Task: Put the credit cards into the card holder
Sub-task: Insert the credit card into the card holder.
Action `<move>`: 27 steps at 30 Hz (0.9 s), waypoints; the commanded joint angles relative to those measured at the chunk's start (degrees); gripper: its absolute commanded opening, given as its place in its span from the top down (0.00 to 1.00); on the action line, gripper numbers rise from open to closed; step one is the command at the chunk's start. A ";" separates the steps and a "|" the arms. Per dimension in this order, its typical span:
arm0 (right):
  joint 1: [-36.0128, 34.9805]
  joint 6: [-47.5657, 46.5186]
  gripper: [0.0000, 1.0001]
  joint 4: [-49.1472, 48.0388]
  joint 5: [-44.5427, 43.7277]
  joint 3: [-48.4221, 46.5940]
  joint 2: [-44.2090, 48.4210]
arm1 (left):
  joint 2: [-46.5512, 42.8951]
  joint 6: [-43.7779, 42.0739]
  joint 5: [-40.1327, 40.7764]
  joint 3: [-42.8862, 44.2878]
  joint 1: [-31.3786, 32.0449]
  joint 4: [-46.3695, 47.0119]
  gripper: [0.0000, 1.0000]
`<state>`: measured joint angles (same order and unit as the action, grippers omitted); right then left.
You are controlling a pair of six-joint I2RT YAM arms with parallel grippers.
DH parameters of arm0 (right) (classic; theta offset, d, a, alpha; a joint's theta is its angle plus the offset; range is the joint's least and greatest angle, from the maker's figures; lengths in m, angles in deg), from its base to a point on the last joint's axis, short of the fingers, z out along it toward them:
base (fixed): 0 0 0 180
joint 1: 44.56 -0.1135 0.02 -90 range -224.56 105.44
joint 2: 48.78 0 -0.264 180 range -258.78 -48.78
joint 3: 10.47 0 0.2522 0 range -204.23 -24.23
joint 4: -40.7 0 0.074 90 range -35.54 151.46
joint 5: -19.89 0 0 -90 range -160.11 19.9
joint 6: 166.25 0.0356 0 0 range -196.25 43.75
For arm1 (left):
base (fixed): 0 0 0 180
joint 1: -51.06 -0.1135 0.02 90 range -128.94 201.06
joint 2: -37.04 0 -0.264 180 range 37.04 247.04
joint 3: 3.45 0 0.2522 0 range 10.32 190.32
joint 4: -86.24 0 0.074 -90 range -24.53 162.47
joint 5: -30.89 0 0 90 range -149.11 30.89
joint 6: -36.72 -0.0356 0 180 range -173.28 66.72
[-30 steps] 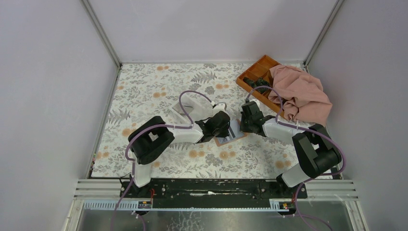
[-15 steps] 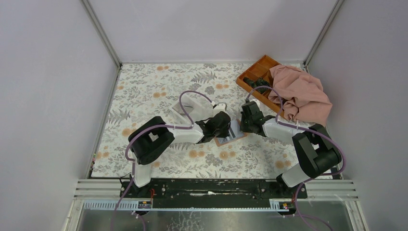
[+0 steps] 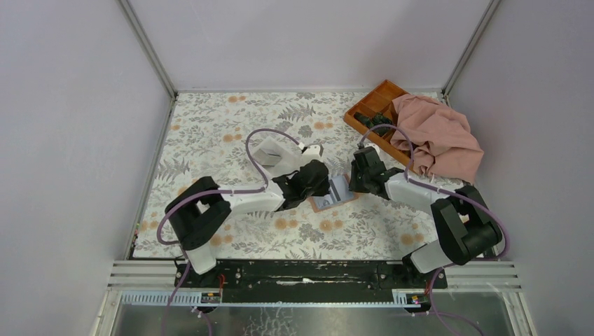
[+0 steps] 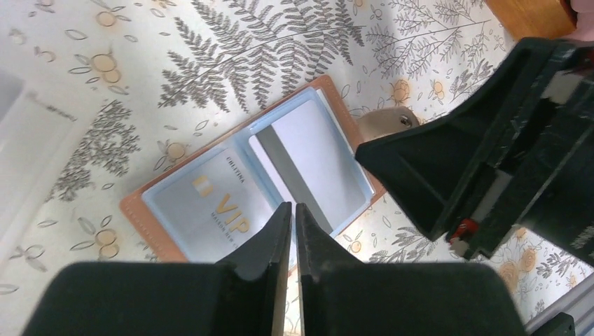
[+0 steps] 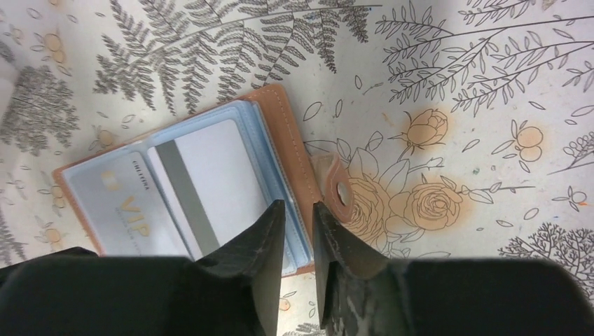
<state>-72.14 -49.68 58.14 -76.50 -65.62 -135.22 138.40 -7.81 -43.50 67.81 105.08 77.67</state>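
The floral surface (image 3: 210, 126) carries a pink cloth (image 3: 438, 136) heaped over an orange tray (image 3: 375, 101) at the far right and a white box (image 3: 268, 151) left of centre. Over the last second the left arm has swung back and to its left, so more of what lies between the two arms now shows from above.

That is the card holder (image 5: 277, 115), open and flat on the surface at the middle. The left gripper (image 4: 293, 210) hangs above its left part with its jaws parted only a sliver and nothing between them. The right gripper (image 5: 298, 206) hangs over the right half, jaws a little wider, also empty. Both were pressed together a moment ago and have just let go.

Two cards sit in the clear sleeves: a VIP card (image 4: 224, 199) on the left and a striped card (image 4: 308, 161) on the right. The snap tab (image 5: 341, 192) lies unfastened beside the holder.

So the release looks like the end of an insertion. Whether more cards wait in the box I cannot tell.
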 commanded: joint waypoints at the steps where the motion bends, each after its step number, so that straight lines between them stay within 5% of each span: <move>1: 0.16 0.23 0.67 1.44 0.53 -0.29 5.00 | -3.74 0.09 3.76 -3.42 0.41 0.08 0.86; 10: 0.20 0.39 0.52 2.35 -2.03 1.30 8.22 | -5.17 1.48 3.53 -10.11 0.44 1.68 0.83; 27: 0.18 -1.03 0.50 -0.14 -6.42 0.47 2.02 | -2.70 1.45 3.37 -11.23 0.42 1.33 0.83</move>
<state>-72.14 -49.75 59.84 -80.83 -64.00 -131.57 134.70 -6.63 -41.70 57.08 105.08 77.84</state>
